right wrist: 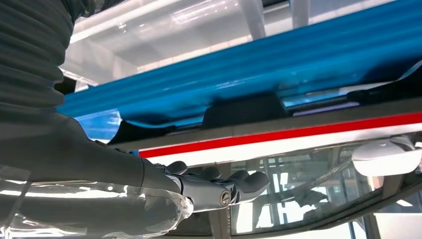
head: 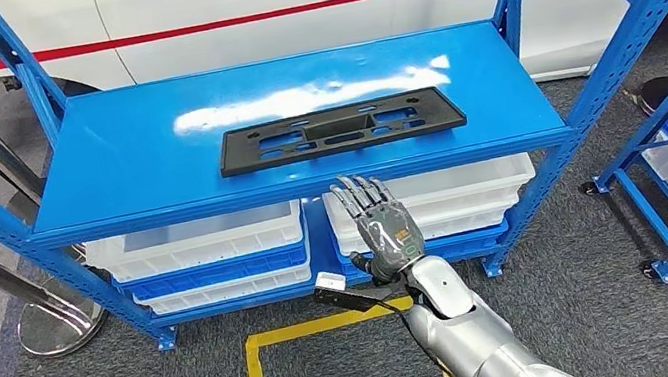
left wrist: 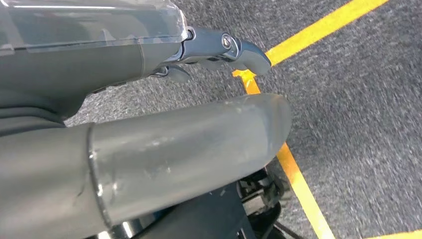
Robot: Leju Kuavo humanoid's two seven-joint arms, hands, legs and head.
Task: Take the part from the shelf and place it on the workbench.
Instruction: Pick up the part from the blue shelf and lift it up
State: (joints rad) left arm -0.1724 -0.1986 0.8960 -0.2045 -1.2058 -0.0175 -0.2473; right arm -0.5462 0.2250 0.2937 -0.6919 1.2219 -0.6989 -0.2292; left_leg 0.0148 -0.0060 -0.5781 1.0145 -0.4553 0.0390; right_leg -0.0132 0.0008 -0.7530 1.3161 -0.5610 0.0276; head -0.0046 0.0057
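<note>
My right hand (head: pixel 384 229) is raised in front of the blue shelf (head: pixel 141 148), fingers (head: pixel 358 194) stretched out and apart, holding nothing. Its fingertips sit just below the front lip of the top shelf board, not yet over it. The part (head: pixel 339 130), a flat black plate with cut-outs, lies on that top board, near the front edge and a little right of the board's middle. From my fingers it is up and forward, almost straight ahead. Its long axis runs side to side along the shelf, across the line of my reach, so I meet its long front edge broadside, not an end.

In the right wrist view the same hand (right wrist: pixel 219 191) shows extended fingers with nothing between them, the blue board's edge close ahead.

My left hand (left wrist: pixel 149 149) hangs low over the grey carpet (left wrist: pixel 358 99) and a yellow floor line (left wrist: pixel 298 174); I cannot tell from that close view whether its fingers are apart or curled. I judge the right hand to be much the nearer one, so the pickup falls to it: lift above the lip, then come forward over the plate's near edge.
</note>
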